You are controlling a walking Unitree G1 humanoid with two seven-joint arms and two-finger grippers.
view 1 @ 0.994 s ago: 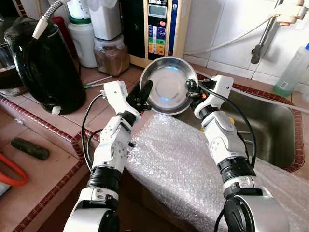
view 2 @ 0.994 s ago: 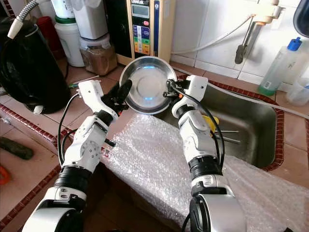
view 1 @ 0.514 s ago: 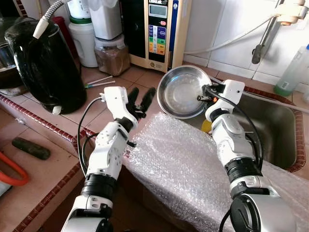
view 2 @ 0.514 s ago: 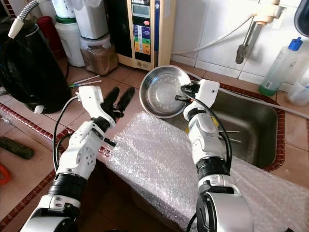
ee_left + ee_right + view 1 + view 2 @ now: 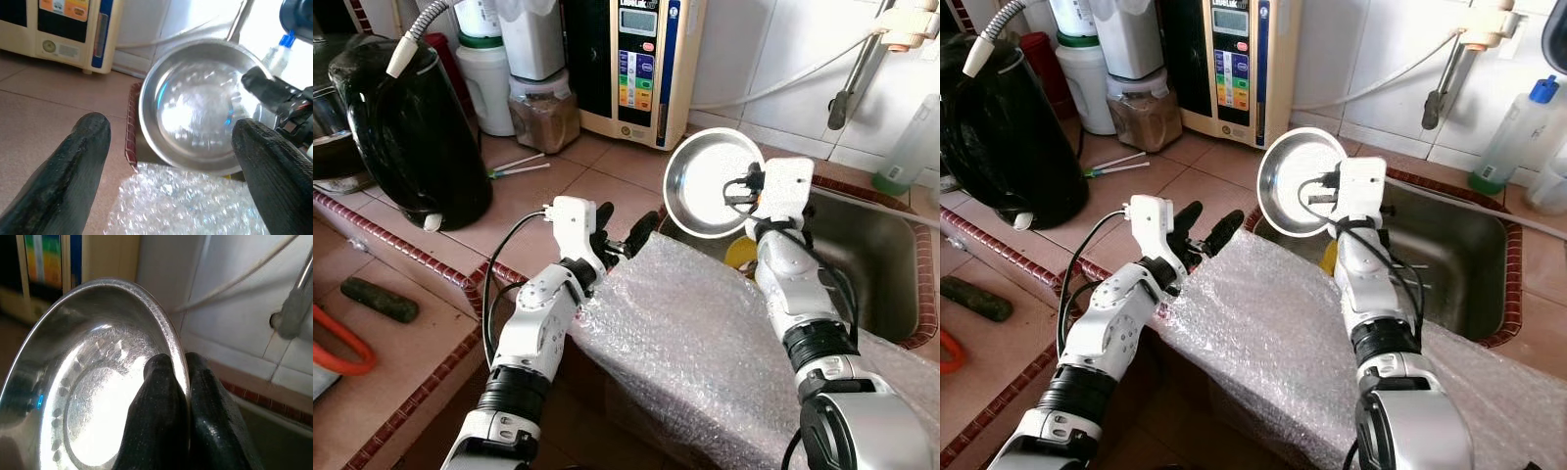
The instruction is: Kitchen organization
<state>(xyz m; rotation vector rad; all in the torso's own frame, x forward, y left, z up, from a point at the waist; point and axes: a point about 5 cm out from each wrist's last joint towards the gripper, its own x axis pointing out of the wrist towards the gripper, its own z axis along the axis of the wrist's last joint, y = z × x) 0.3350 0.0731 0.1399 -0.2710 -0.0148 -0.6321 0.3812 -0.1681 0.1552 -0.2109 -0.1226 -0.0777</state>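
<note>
A round steel bowl [image 5: 710, 183] hangs tilted on edge above the left rim of the sink [image 5: 886, 257]. My right gripper [image 5: 180, 382] is shut on the bowl's rim [image 5: 171, 335], one finger inside and one outside. My left gripper [image 5: 619, 227] stands open to the left of the bowl, low over the counter tiles, with nothing between its fingers [image 5: 83, 147]. In the left wrist view the steel bowl [image 5: 200, 117] lies ahead of the spread fingers, apart from them.
Bubble wrap [image 5: 705, 343] covers the counter edge in front of me. A black kettle [image 5: 406, 127] stands at the left, jars [image 5: 543, 103] and a water appliance [image 5: 641, 59] at the back. A yellow item [image 5: 740, 255] lies in the sink. A tap [image 5: 857, 59] and a bottle [image 5: 1506, 127] are at the right.
My right gripper has carried the bowl to the right, toward the sink. My left gripper, open since half a second ago, has dropped lower and away from the bowl.
</note>
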